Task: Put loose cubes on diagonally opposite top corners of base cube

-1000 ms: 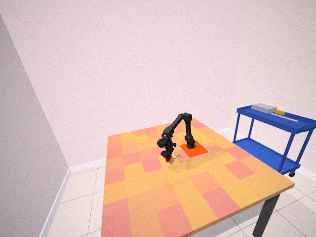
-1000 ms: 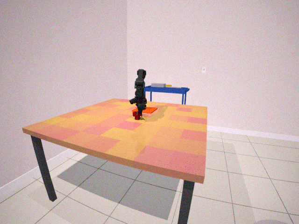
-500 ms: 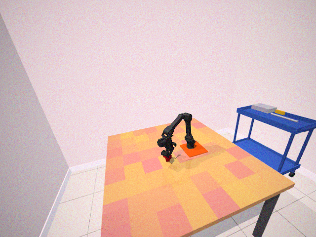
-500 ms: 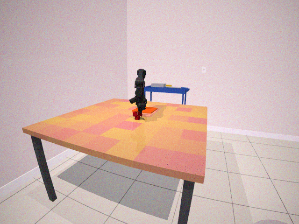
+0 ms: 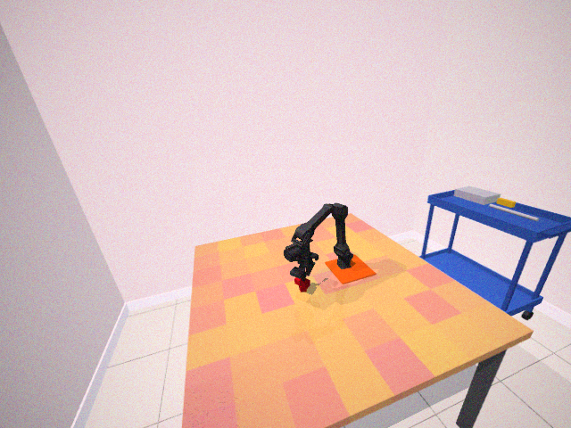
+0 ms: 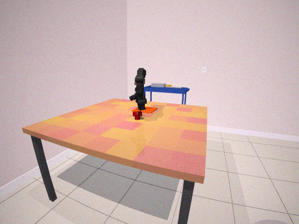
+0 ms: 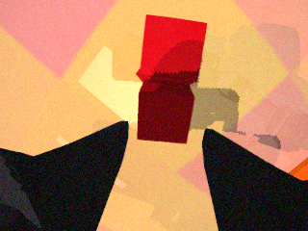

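Observation:
The red cubes form a small stack (image 5: 302,283) (image 6: 137,115) on the table in front of the arm's orange base plate (image 5: 357,272) (image 6: 150,110). In the exterior view, two red cubes sit side by side on a lower red cube (image 6: 137,117). In the wrist view, a shaded dark red cube (image 7: 165,106) lies between my fingertips with a gap on each side. A brighter red cube (image 7: 175,41) lies just beyond it. My gripper (image 7: 166,133) (image 5: 302,275) (image 6: 138,110) is open just above the stack, and neither finger touches the near cube. The base cube is mostly hidden in the wrist view.
The table top (image 5: 258,359) (image 6: 154,142) is chequered orange and pink. A blue cart (image 5: 500,221) (image 6: 166,89) with a grey box and small items stands beyond the table's right side.

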Tool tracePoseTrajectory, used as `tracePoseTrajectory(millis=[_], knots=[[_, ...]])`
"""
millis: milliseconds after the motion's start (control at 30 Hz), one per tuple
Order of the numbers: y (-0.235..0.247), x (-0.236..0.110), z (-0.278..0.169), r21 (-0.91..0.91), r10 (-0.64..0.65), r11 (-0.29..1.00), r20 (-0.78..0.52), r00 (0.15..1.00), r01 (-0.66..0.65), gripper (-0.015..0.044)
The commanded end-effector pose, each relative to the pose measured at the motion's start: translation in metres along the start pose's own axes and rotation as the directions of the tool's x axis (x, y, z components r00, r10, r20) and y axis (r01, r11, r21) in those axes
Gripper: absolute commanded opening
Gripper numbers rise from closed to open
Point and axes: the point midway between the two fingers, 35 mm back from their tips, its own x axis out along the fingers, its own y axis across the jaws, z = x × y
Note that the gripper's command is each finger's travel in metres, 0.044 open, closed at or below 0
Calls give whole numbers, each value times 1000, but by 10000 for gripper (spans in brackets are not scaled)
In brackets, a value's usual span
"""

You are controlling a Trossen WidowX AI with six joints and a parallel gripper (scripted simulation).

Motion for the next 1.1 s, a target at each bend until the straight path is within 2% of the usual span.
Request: tracePoseTrajectory(millis=[0,667,900,1067], knots=[[1,-8,0,0,6,1000,2,1000,-6,205],[1,-34,0,0,6,1000,2,1000,-6,205],[0,-41,0,0,3,1000,1,1000,-3,389],[0,-46,0,0,3,1000,1,1000,-3,400]])
